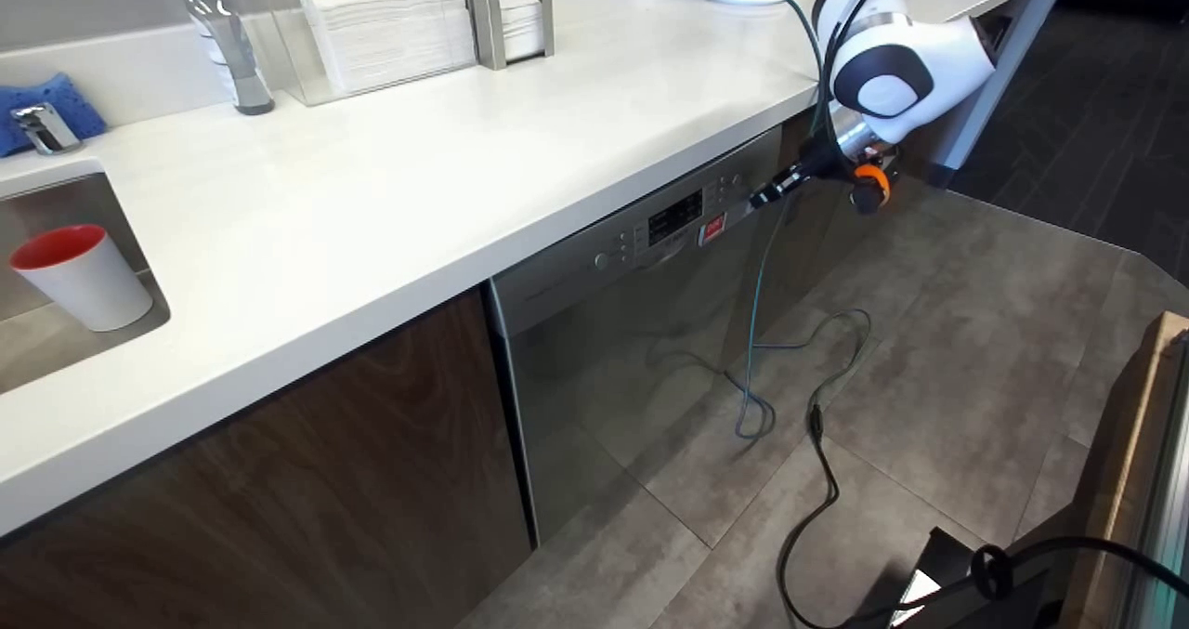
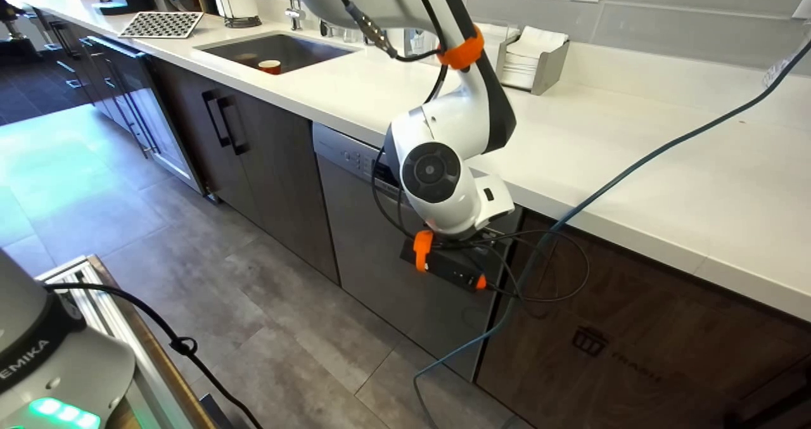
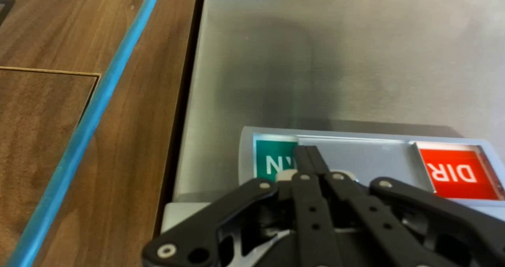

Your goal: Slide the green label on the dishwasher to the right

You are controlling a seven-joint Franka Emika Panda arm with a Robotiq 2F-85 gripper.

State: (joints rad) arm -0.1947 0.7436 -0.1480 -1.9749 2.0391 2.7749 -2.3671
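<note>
So, we see the gripper (image 3: 309, 153), jaws together, hiding part of the green label (image 3: 273, 157), which sits on the dishwasher (image 3: 355, 73), left of the red label (image 3: 458, 174) in the wrist view.

On the dishwasher (image 1: 604, 360), the gripper (image 3: 309, 150) hid part of the green label (image 3: 272, 154) from the wrist view, contact couldn't be told, its display (image 1: 675, 217) was too small to read, and in an exterior view the arm (image 2: 462, 115), cut off by the frame's top edge, blocked part of its control strip (image 2: 351, 153).
</note>
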